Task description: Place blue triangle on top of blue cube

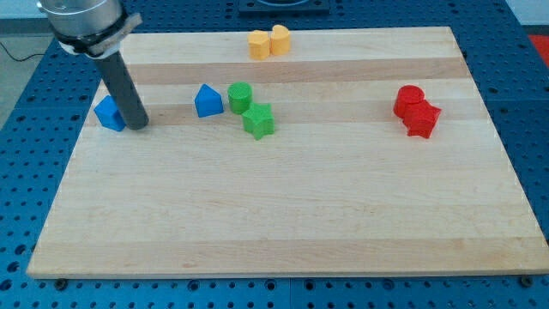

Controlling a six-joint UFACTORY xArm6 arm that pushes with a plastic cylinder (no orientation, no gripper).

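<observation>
Tip [137, 125] at left of frame, touching the right side of blue cube [109, 113]. No claw on this rig, only a bare rod, so no open or closed state to tell. Blue triangle [208, 101] sits just right of tip, near green cylinder [239, 97] and green star [257, 120].

"On top" likely means above the cube in frame. Judged best: bring tip round to the triangle's right, push it left and slightly up, slowly, without knocking cube or greens.

Table [283, 223] wooden. Yellow pair [269, 42] top centre, red pair [417, 110] right; shapes unclear. Rod hides cube's right edge; arm cut off at top.
</observation>
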